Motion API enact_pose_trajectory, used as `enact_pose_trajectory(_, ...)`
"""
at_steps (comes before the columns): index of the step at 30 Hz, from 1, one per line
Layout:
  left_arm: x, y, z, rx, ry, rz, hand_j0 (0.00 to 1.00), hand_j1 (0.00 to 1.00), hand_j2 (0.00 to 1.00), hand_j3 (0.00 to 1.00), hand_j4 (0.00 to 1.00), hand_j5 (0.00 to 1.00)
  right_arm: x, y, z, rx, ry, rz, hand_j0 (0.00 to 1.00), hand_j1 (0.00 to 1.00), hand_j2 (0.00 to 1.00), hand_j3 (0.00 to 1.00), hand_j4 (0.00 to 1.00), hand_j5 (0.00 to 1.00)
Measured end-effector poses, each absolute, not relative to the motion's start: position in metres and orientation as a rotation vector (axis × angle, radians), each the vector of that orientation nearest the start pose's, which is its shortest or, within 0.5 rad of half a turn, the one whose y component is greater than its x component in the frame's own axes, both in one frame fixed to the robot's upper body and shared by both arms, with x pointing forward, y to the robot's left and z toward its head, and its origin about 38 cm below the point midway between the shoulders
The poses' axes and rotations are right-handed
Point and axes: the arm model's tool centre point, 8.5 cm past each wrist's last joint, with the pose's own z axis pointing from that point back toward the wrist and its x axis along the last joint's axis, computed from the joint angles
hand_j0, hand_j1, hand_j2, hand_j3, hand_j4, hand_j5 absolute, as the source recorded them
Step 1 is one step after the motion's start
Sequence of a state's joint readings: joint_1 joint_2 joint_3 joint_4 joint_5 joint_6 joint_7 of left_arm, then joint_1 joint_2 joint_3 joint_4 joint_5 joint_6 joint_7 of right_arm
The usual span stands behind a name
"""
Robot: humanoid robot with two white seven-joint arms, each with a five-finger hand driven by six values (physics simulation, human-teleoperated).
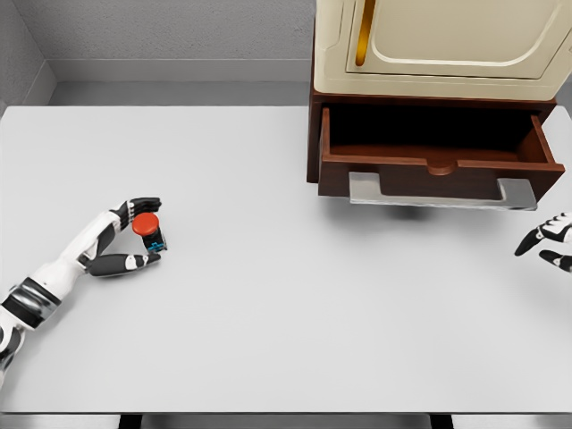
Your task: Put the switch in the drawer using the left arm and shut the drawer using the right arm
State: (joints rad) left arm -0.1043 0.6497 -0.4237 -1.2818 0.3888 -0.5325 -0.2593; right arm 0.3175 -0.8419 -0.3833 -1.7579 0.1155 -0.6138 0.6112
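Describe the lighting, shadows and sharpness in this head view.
Head view: light is even and soft on the white table, with no glare; the one clear shadow is a dark patch under the open drawer, whose inside is dim; edges look slightly soft and compressed, most around the left hand and the red-topped switch; the right hand is cut off at the frame's edge.
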Motion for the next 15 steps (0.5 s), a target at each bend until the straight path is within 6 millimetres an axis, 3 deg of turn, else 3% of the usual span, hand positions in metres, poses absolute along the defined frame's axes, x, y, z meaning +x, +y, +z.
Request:
enact_pose_trajectory(10, 0.352, 0.345, 0.058, -0.154, -1.642, -0.735, 0.54, 0.54, 0.54, 0.54, 0.54, 0.54, 0.277, -0.437, 0.215, -0.415, -1.477, 1.591, 0.52, 0.52, 0.52, 0.52, 0.52, 0.52)
enact_pose_trajectory(15, 0.352, 0.344, 0.06, -0.157, -1.655, -0.74, 0.44, 0.44, 0.44, 0.44, 0.44, 0.44, 0.288, -0.433, 0.229, -0.438, -1.508, 1.612, 0.52, 0.52, 0.52, 0.52, 0.52, 0.52)
